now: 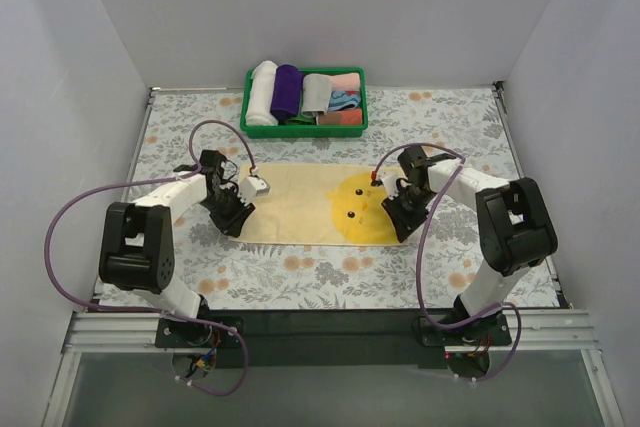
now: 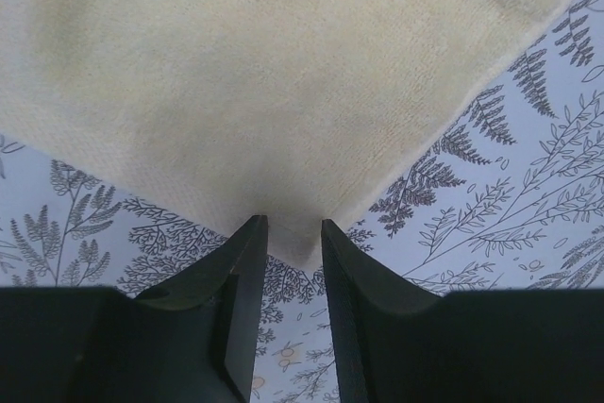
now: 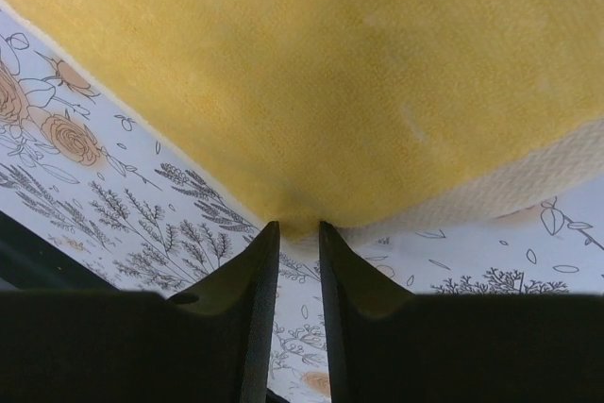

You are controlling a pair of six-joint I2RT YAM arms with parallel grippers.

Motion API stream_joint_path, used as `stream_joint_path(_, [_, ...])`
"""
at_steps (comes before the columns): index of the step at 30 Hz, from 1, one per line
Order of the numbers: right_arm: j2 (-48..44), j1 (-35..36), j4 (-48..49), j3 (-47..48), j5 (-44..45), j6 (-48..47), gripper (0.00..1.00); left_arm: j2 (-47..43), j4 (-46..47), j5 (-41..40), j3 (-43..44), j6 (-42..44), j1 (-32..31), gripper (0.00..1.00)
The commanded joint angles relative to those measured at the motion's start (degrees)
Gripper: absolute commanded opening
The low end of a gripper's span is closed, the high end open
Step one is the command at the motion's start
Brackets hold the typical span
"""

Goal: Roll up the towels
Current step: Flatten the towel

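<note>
A pale yellow towel (image 1: 300, 205) with a chick face printed near its right end lies flat across the middle of the table. My left gripper (image 1: 237, 223) is at its near left corner. In the left wrist view the cream corner (image 2: 264, 92) tapers in between the narrowly spaced fingertips of that gripper (image 2: 293, 224). My right gripper (image 1: 399, 229) is at the near right corner, where the deeper yellow cloth (image 3: 359, 73) bunches between this gripper's tips (image 3: 299, 226). A light grey towel (image 1: 315, 94) sits rolled in the basket.
A green basket (image 1: 304, 131) stands at the back centre of the table. It holds a white roll (image 1: 262, 92), a purple roll (image 1: 287, 90) and pink and blue folded cloths (image 1: 346, 97). A floral cloth (image 1: 330, 277) covers the table, which is walled on three sides.
</note>
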Motion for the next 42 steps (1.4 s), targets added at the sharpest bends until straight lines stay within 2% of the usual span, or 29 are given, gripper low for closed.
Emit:
stream_joint_path(1, [0.9,-0.1,3.4,-4.8,5.8,0.3,0.27,0.5,2.6,-1.9,-2.1,1.1,0.2,0.27])
stream_joint_path(11, [-0.1,-0.5,4.0,-9.2,13.1,-2.6,0.25,-0.5,2.5,-7.1,-7.8,3.8,0.7,0.14])
stream_joint_path(18, [-0.7,-2.3,2.0,-7.9,9.7,-5.2,0.25,-2.7,0.8,-4.8,-8.8,4.2,1.1,0.11])
stream_joint_path(20, [-1.0,-2.3,0.1,-7.0,6.7,-6.1,0.28,-2.2,-0.2,-2.6,-7.5,4.4,1.1,0.11])
stream_joint_path(24, [-4.4,-2.1,-2.5,-3.1,2.4,-7.9,0.46,-3.3,-2.9,3.3,-3.5,5.6,1.1,0.20])
stream_joint_path(26, [-5.5,-2.1,-5.2,1.2,-1.7,-8.7,0.50,-3.7,-4.1,6.2,0.2,5.0,1.0,0.28])
stream_joint_path(30, [-7.9,-2.7,-7.7,9.4,-6.8,-8.7,0.64,-4.0,-5.4,9.8,7.7,3.6,1.1,0.35])
stream_joint_path(32, [-8.3,-3.1,-7.7,14.5,-8.3,-8.1,0.67,-4.2,-4.0,10.7,10.8,2.1,1.1,0.41])
stream_joint_path(33, [-7.8,-3.7,-7.6,16.2,-8.2,-8.0,0.68,-4.3,-3.2,10.3,13.1,1.2,1.1,0.48])
stream_joint_path(35, [-5.9,-4.6,-7.5,21.6,-6.3,-7.8,0.67,-3.2,-0.4,9.7,14.9,0.0,1.2,0.55])
stream_joint_path(36, [-2.7,-5.1,-7.5,23.5,-5.0,-7.5,0.61,-2.4,0.7,8.6,16.6,-0.5,1.4,0.57])
stream_joint_path(39, [4.3,-8.3,-8.0,31.6,-3.5,-5.9,0.52,1.8,3.3,8.5,20.1,-2.7,2.5,0.58])
stream_joint_path(42, [10.3,-10.7,-8.1,38.0,-2.8,-4.3,0.47,6.1,5.8,9.3,24.1,-6.1,4.9,0.55])
